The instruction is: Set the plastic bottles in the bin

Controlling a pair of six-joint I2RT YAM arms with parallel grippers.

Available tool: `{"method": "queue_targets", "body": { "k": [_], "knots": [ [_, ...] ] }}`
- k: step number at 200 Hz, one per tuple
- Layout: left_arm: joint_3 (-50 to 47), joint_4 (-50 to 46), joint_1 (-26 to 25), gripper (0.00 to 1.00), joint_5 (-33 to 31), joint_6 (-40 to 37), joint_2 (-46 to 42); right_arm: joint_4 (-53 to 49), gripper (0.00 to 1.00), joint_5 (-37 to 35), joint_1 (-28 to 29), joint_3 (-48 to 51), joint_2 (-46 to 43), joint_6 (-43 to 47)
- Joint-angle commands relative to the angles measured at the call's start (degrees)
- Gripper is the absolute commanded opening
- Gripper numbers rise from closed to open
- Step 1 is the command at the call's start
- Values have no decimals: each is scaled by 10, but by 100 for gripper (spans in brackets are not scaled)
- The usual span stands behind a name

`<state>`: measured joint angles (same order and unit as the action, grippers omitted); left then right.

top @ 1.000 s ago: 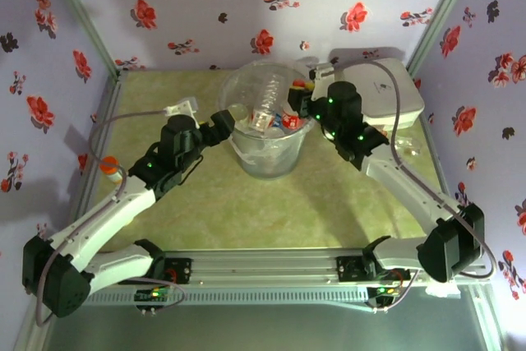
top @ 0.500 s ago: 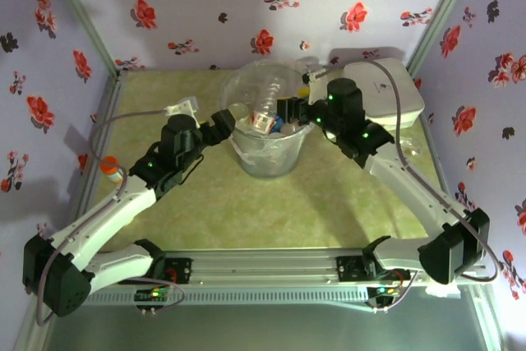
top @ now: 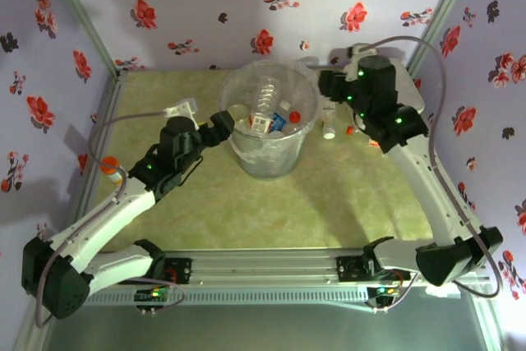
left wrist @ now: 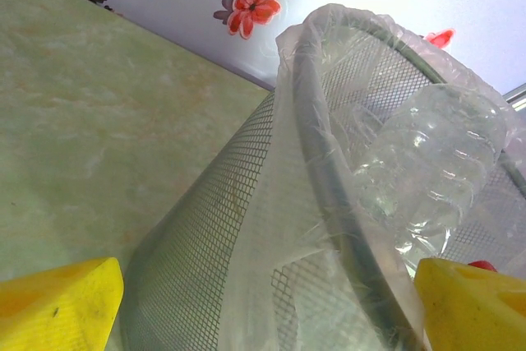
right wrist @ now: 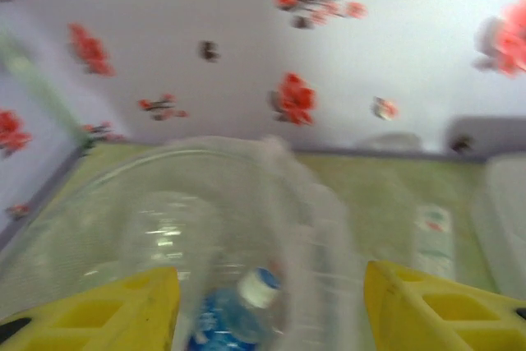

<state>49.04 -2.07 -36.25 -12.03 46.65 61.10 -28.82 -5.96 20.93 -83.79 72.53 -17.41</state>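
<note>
Now, you are between two picks, I think: most of the plastic bottles (top: 269,117) lie already inside the bin (top: 263,163), which stands in the middle of the bench (top: 345,211). One clear bottle (top: 328,121) with a white cap is outside it and seems to lie on the bench just beside the bin's right wall. The right gripper (top: 323,86) is near the far right side of the bin's rim, raised well above the rim. Its arm is stretched far forward and the wrist is turned to the left. Its jaws are released, standing apart with nothing between them. So the next move, in my judgement, is for this arm: you bring it down and nearer to the arms' bases, onto the bottle outside. Then you set the jaws across its body and close gently, because such thin plastic can slip or roll away. The left gripper (top: 223,123) is at the bin's left rim, its arm bent and reaching diagonally. In its wrist view the jaws are released wide, one finger outside the wall and one over the inside, and I cannot tell if they touch it. Take care not to push the bin.
</note>
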Motion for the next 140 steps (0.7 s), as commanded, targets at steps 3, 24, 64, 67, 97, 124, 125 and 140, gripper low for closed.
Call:
{"method": "queue_targets", "body": {
  "k": [3, 24, 64, 67, 97, 124, 125, 140],
  "knots": [
    [-17, -35, 5, 92, -5, -4, -5, -65, 59, -42, -72, 36, -9, -91],
    [-20, -34, 5, 92, -4, -4, -7, -84, 58, -24, -144, 89, -14, -159],
    [-23, -29, 6, 92, -2, -2, -6, 32, 62, -15, -229, 264, -33, -287],
    [-22, -31, 7, 92, -2, -3, -6, 39, 63, -16, -233, 273, -32, -295],
    [-20, -37, 7, 92, -1, -13, -13, 79, 71, -68, -258, 308, -1, -368],
    [-20, -37, 8, 92, -1, -12, -15, 112, 77, -88, -289, 318, 32, -397],
    [-20, -37, 8, 92, -1, -12, -15, 115, 77, -88, -290, 320, 33, -398],
    [-22, -34, 8, 92, -1, -11, -15, 158, 82, -85, -317, 339, 47, -421]
  ]
}}
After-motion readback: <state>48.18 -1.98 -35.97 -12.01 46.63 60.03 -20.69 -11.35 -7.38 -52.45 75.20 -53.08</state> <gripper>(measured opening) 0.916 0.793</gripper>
